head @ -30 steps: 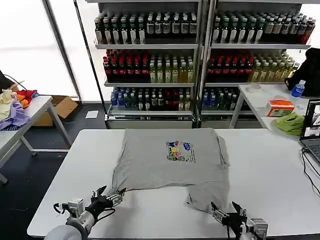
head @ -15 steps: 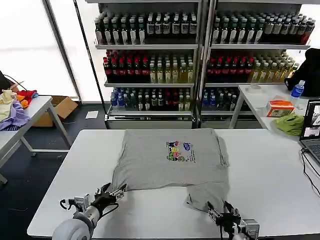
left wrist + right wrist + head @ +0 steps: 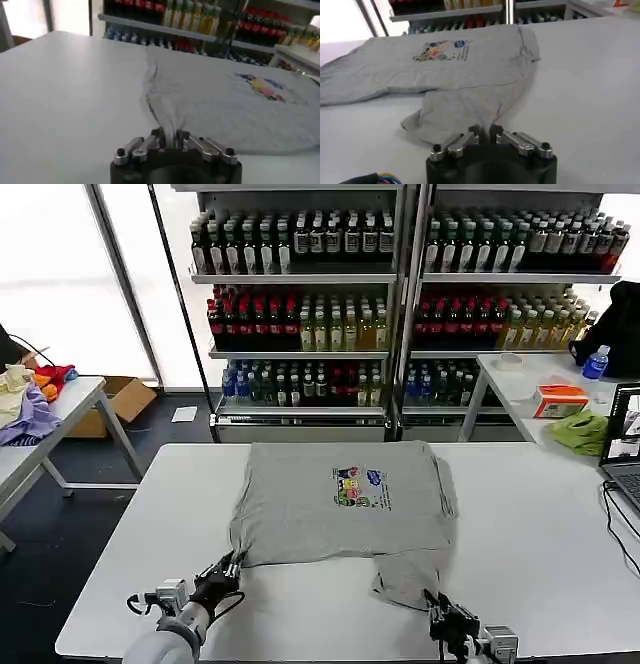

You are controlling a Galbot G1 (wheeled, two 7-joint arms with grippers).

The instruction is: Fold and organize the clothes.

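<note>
- The left gripper's fingers were pinched shut on the near-left corner of the shirt, cloth bunching up between them in the left wrist view; the right gripper's fingers were closed on the hem at the near-right flap, judging by the right wrist view.
- Both held the near edge, probably so the shirt could be pulled nearer and straightened.
- The shirt lay flat, print up, mid-surface, its near-right part hanging toward 5 o'clock as a rumpled flap.
- The white surface around it gave room for folding.
- Drink shelves stood beyond at 12 o'clock.
</note>
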